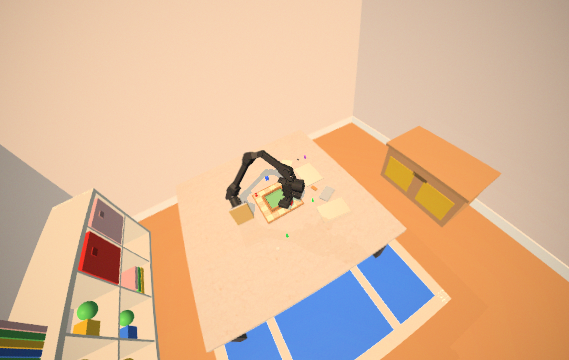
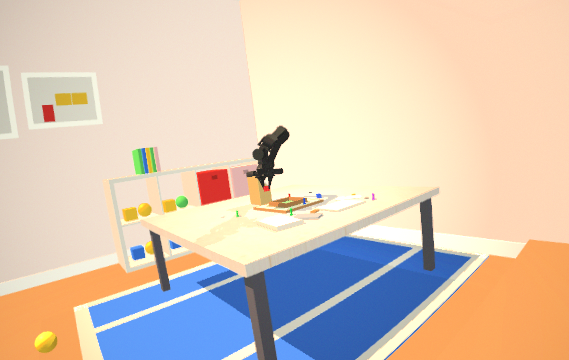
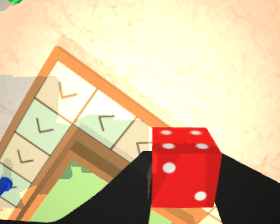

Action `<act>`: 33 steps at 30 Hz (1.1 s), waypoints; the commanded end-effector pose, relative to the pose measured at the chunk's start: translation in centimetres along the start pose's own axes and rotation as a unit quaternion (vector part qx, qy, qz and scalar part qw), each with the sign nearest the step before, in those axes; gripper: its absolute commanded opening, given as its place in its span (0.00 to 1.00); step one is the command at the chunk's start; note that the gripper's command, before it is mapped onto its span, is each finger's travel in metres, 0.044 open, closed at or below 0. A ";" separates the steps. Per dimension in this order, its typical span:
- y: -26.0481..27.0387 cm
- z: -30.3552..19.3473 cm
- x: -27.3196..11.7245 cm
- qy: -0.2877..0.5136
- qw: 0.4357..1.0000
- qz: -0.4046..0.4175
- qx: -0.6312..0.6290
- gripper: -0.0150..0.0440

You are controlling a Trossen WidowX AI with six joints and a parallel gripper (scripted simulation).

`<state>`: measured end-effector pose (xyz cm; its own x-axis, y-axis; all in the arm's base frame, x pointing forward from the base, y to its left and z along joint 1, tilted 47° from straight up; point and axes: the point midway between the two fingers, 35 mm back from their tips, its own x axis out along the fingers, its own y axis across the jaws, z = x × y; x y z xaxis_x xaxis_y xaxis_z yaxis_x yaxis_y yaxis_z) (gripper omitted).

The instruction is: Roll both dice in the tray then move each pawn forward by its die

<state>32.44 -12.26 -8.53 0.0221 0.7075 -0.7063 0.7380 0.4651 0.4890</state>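
Observation:
My gripper [image 1: 290, 204] [image 2: 266, 188] [image 3: 180, 160] is shut on the red die [image 2: 266, 189] [image 3: 183, 175], held above the game board [image 1: 270, 218] [image 3: 66, 102]. In the wrist view the die shows four pips on one face and two on another. The tray [image 1: 273, 198] [image 3: 83, 192] is the green-floored, brown-walled well in the board's middle. The blue die [image 1: 267, 178] [image 2: 318, 195] lies on the table behind the board. The red pawn [image 1: 256, 194] [image 2: 289, 195] and the blue pawn [image 2: 304, 201] [image 3: 2, 188] stand on the board; the arm hides the blue pawn in the top view.
A tan block [image 1: 241, 214] [image 2: 259, 192] stands by the arm's base. Green pawns [image 1: 287, 235] [image 2: 291, 212] and a purple pawn [image 1: 305, 157] [image 2: 373, 196] stand off the board. Pale flat pads [image 1: 334, 208] [image 2: 280, 221], a grey slab [image 1: 327, 193] and an orange piece [image 1: 314, 188] lie nearby.

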 end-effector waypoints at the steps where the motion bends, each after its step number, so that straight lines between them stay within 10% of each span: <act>1: 1.5 -1.7 0.2 0.000 0.999 0.003 0.045 0.25; 33: 7.0 -15.3 3.5 0.016 0.941 0.006 0.337 0.25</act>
<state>28.01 0.79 -0.16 0.0176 0.7247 -0.6888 0.9945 0.0584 0.0869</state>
